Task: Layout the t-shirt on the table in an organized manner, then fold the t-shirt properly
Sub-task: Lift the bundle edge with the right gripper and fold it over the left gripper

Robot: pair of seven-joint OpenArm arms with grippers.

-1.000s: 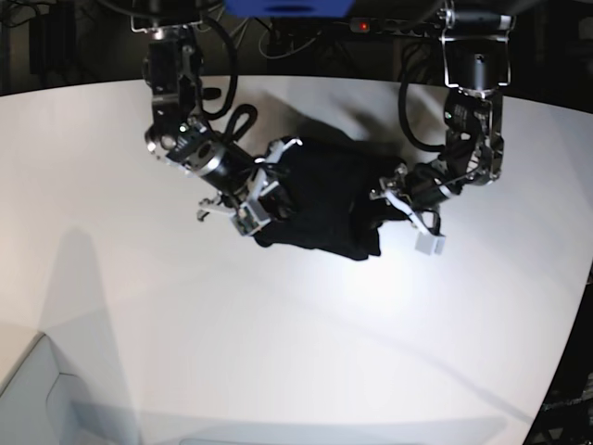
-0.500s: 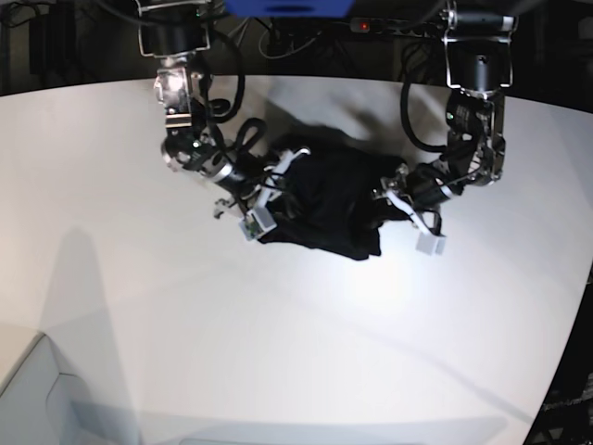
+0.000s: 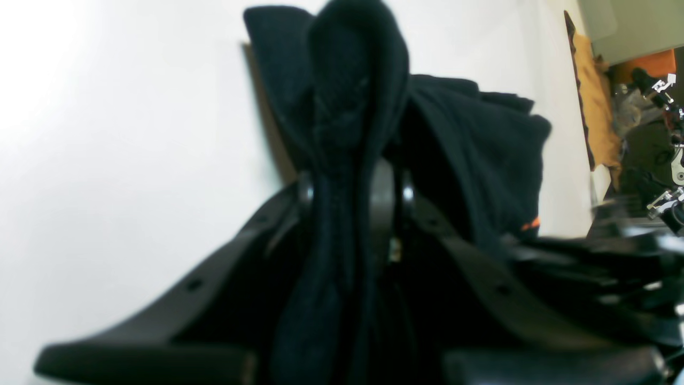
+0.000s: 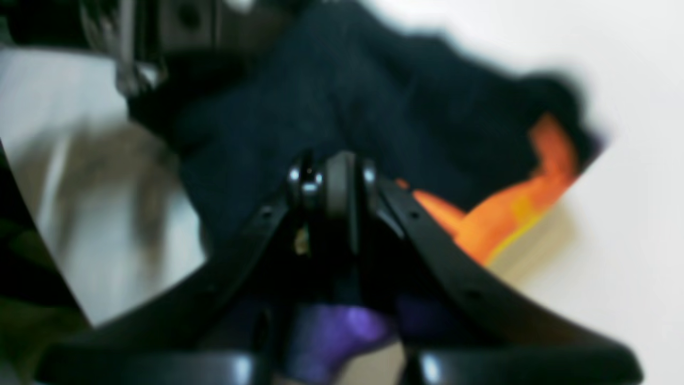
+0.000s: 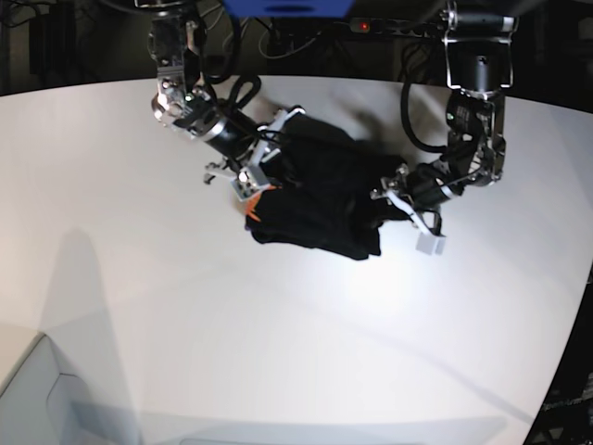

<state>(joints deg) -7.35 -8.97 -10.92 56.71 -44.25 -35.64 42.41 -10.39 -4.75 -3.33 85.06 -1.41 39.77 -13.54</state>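
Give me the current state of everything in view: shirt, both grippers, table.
t-shirt: bunched in a dark heap on the table, not spread or folded, orange label showing.
left gripper: shut on a fold of the t-shirt.
right gripper: shut on the t-shirt near the orange label.
table: white, carrying the heap near its far side.

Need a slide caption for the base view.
Both grippers, left and right, pinch opposite sides of a bunched black t-shirt on the white table.
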